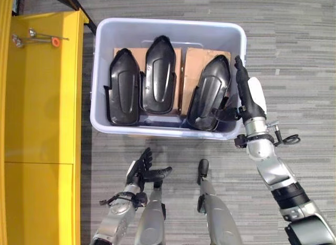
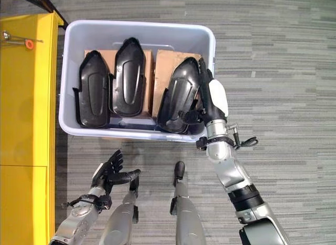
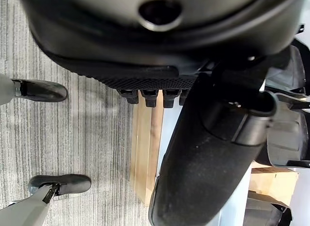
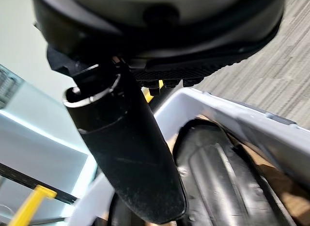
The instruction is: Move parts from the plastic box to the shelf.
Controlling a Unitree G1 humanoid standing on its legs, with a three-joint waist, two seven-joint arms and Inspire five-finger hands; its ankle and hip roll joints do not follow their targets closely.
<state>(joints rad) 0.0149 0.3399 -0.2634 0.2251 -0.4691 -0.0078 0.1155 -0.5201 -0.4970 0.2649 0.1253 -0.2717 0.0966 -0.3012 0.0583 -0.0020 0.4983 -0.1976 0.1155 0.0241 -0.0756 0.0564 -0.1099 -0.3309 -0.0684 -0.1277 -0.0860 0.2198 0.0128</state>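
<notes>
A yellow shelf [image 1: 39,98] is running down the left side of the scene, with a few small metal pieces [image 1: 31,39] and an orange cap lying on its far end. Just to its right, a pale grey plastic box [image 1: 163,29] is sitting on the striped grey carpet [image 1: 294,55], and three black moulded parts are lying inside it on brown cardboard pads [image 1: 191,63]. The left part [image 1: 123,87] and the middle part [image 1: 160,75] are resting side by side, close together, while the right part [image 1: 209,92] is leaning at a tilt toward the box's right wall.

Below the box's near edge, the left hand [image 1: 140,170] is hovering over the carpet, apart from the box, its fingers relaxed and spread and its thumb pointing right, holding nothing. In the left wrist view its short fingertips [image 3: 150,96] are showing above a light wooden strip [image 3: 145,148] beside the box.

At the box's right wall, the right hand [image 2: 210,100] is reaching over the rim with straight fingers, its white-covered thumb side up, lying against the right part's edge; it is not gripping that part
</notes>
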